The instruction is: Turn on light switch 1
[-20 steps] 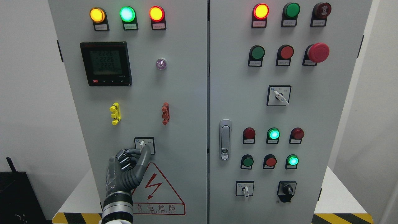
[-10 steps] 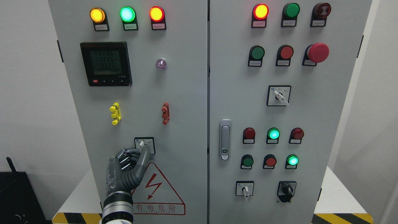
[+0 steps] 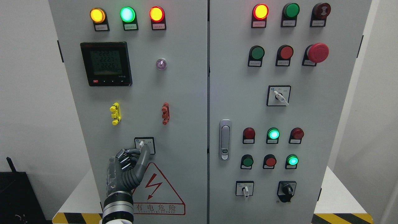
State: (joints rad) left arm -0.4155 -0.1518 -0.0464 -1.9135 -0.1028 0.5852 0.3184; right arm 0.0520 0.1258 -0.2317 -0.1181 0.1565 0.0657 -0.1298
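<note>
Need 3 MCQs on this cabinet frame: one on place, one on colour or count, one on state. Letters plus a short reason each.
1. Where is the robot's grey left hand?
A. At the small white selector switch low on the left cabinet door
B. On the red mushroom button
C. On the silver door handle

2. How many lamps are lit in the top row of the left door?
A. One
B. Two
C. Three

3. What is the state of the left hand?
A. Flat and spread against the door
B. Fingers curled, thumb and fingertip closed on the switch's white lever
C. Hanging clear of the cabinet

Answers:
1 A: the hand sits just above the red warning triangle, at that switch.
2 C: yellow lamp, green lamp and red lamp all glow.
3 B: the fingertips meet at the lever.
</note>
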